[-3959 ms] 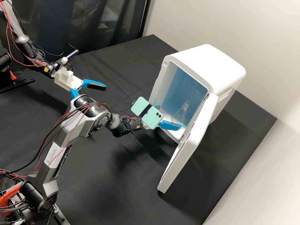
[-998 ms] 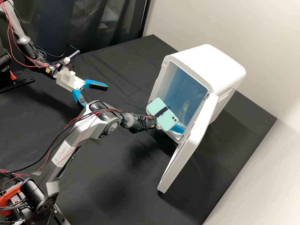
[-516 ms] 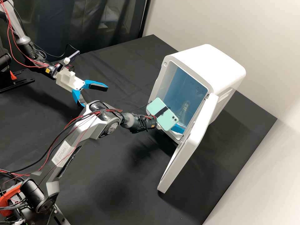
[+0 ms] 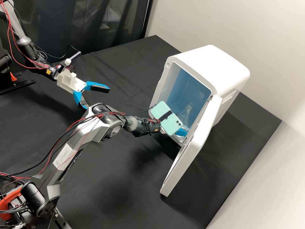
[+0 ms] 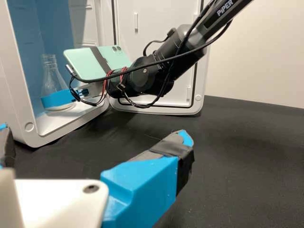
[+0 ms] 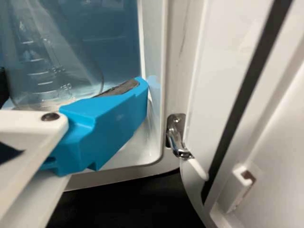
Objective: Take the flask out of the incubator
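A clear glass flask [image 4: 188,110] stands upright on the floor of the white incubator [image 4: 216,66], against its blue inner wall. The incubator door [image 4: 190,149] hangs open towards the bench front. My right gripper [image 4: 183,128] is inside the chamber, low at the flask's base. It is open, with one blue finger [image 6: 102,121] right beside the flask [image 6: 47,61] and the flask between the two fingers. From the left wrist view the flask [image 5: 50,80] has a blue finger across its base. My left gripper [image 4: 95,97] hovers open over the bench left of the incubator, holding nothing.
A mint-green phone [image 4: 166,117] strapped on the right wrist sits in the doorway and hides much of that gripper. The door's metal latch [image 6: 175,137] is close beside the right finger. Bare black bench lies in front of the incubator; a dark curtain hangs behind.
Since four seconds ago the right arm has pushed its gripper from the doorway into the chamber, up to the flask. In the last half second the wrist tilted slightly. The left arm barely moved.
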